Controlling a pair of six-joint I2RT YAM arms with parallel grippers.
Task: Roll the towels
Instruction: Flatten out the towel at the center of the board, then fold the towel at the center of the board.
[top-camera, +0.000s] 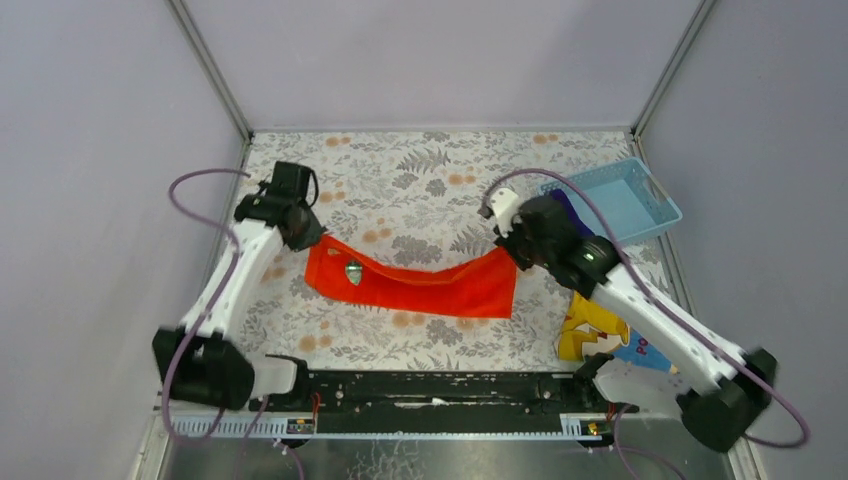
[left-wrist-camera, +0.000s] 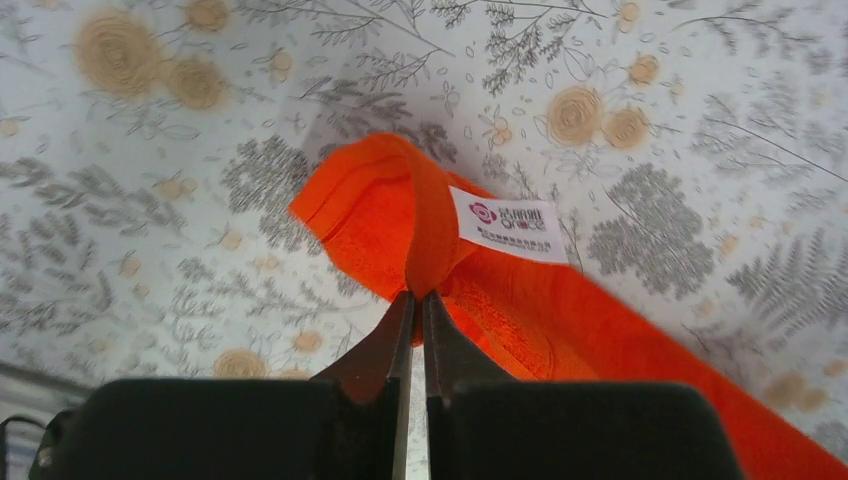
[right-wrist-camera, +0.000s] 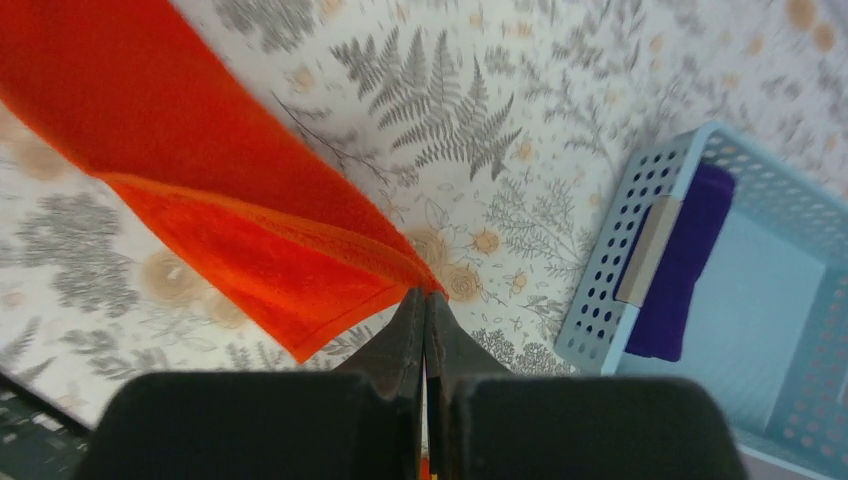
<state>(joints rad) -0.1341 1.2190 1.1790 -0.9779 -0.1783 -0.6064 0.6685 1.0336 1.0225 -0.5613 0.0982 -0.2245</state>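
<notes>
The orange-red towel (top-camera: 420, 282) hangs stretched between my two grippers above the floral table, sagging in the middle. My left gripper (top-camera: 312, 240) is shut on its left end; in the left wrist view (left-wrist-camera: 418, 296) the cloth (left-wrist-camera: 400, 215) bunches at the tips, with a white label (left-wrist-camera: 508, 224) beside them. My right gripper (top-camera: 510, 250) is shut on the right corner of the towel (right-wrist-camera: 230, 200), seen at the tips in the right wrist view (right-wrist-camera: 427, 295). The purple towel (right-wrist-camera: 680, 265) lies rolled in the blue basket (right-wrist-camera: 610, 270), partly hidden behind my right arm from above (top-camera: 568, 210).
The blue perforated basket (top-camera: 640, 215) stands at the back right by the wall. The yellow-and-blue printed cloth (top-camera: 595, 335) lies at the front right under my right arm. Grey walls close in on three sides; a black rail (top-camera: 440, 390) runs along the near edge.
</notes>
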